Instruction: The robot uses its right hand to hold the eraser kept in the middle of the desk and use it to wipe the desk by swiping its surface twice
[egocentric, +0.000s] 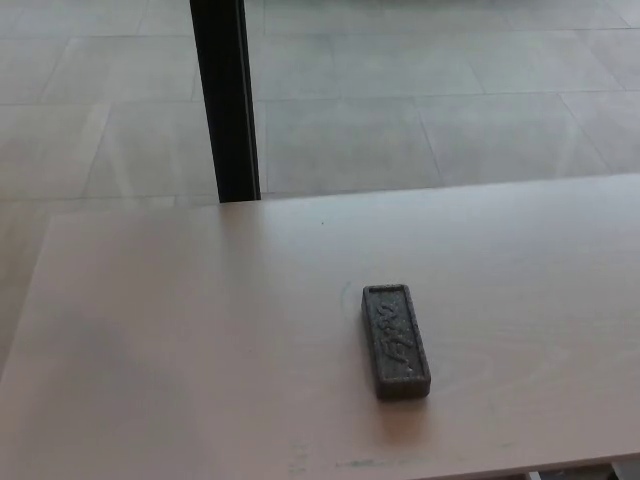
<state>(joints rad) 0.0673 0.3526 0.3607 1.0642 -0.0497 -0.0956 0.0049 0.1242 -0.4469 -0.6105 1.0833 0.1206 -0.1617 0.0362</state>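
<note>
A dark grey rectangular eraser (395, 341) lies flat on the pale desk (200, 330), a little right of the middle, its long side running roughly front to back. Raised lettering shows on its top face. Neither of my hands nor any part of my arms appears in the head view. Nothing touches the eraser.
The desk's far edge runs across the picture, with its left corner at the upper left. Beyond it a black vertical post (226, 100) rises from a tiled floor (420, 100). Faint marks (350, 463) show near the desk's front edge.
</note>
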